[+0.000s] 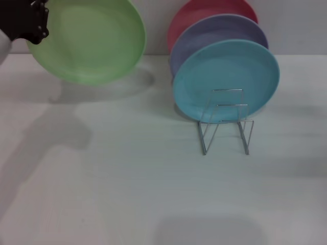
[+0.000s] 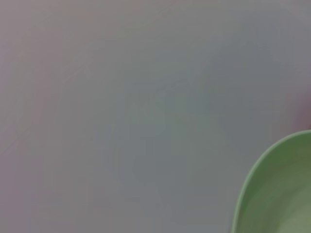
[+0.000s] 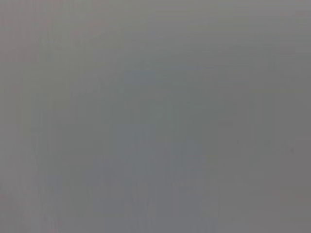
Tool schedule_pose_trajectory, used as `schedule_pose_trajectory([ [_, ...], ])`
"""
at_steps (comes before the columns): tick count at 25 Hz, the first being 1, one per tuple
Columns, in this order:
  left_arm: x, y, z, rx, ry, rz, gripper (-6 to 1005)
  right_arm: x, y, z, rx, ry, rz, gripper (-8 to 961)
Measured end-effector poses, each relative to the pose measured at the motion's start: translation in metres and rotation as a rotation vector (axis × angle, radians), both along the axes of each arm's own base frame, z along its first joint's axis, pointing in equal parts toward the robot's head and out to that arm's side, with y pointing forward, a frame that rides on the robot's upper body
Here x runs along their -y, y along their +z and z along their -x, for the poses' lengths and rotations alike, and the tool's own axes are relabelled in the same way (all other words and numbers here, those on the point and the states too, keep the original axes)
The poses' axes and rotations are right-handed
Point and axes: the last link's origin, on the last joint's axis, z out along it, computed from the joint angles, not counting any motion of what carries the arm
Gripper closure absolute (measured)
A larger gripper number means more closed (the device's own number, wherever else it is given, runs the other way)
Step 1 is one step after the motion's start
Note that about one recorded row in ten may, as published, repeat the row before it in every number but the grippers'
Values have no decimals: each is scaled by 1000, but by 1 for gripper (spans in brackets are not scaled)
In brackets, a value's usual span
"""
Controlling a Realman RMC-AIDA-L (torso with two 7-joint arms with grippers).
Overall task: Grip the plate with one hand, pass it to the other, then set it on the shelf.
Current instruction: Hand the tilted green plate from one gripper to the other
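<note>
1. Even, soft overhead lighting is seen in the head view.
2. Diffuse shadows are cast on the table (image 1: 127,194).
3. Both wrist views are rendered blurred and dim.

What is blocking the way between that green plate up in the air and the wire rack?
Nothing visible. The green plate, held by the left gripper, hangs above bare table; the rack's front loops stand free before the turquoise plate.
</note>
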Motion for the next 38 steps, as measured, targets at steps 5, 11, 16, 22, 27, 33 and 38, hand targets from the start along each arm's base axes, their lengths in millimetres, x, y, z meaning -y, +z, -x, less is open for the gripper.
schedule_pose_trajectory([
  [5,-1,-4,-3,-66,7,-64,965,0,0,0,-1,-4,3,346],
  [11,2,-14,-7,-193,38,-178,964,0,0,0,-1,-3,3,346],
  [16,5,-21,-12,-288,59,-275,964,-2,0,1,-1,0,3,346],
  [22,9,-34,-19,-388,48,-357,964,-2,0,2,-1,2,3,347],
  [27,12,-44,-22,-392,33,-426,963,-3,-1,2,-2,4,3,347],
  [33,15,-41,-18,-164,13,-536,963,-3,-1,2,-2,5,3,348],
  [38,18,-39,-11,173,27,-499,963,-3,-1,2,-2,4,3,348],
])
